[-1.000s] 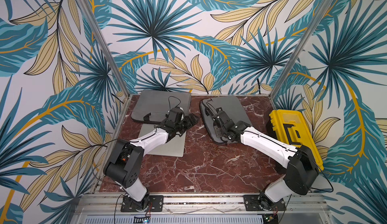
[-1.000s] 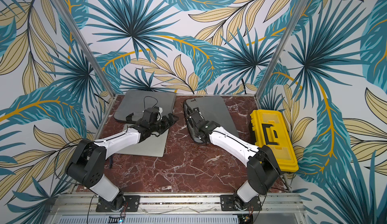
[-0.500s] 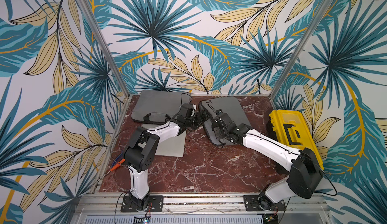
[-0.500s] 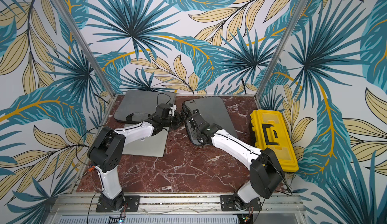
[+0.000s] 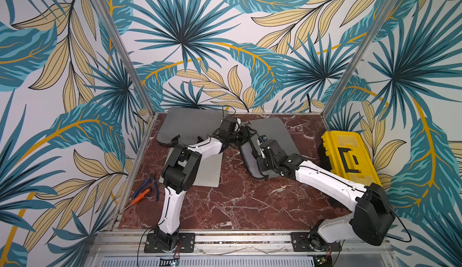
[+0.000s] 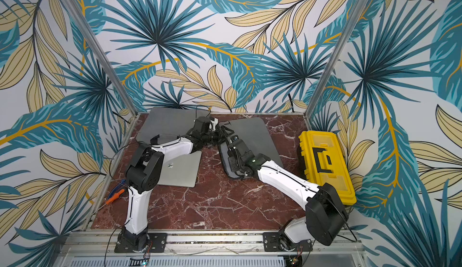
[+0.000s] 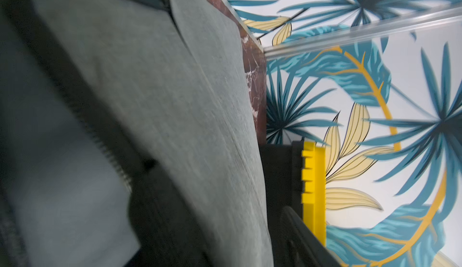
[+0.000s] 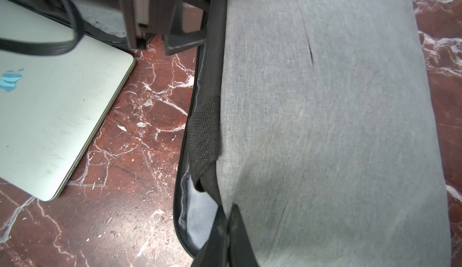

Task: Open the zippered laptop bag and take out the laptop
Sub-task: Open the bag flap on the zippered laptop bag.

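Walled on three sides with wallpaper (image 5: 190, 28) of teal palm fronds and tan leaves on white; joined at the back corners by slanting aluminium posts (image 5: 118, 43); floored with a red-brown, white-veined marble tabletop (image 5: 250, 203); edged in front by a metal rail (image 5: 250, 238); evenly lit

Bright, even lighting; soft shadows on the red marble surface (image 5: 245, 203). Motion blur smears the grey fabric laptop bag (image 7: 175, 103) in the left wrist view; right wrist view sharp.
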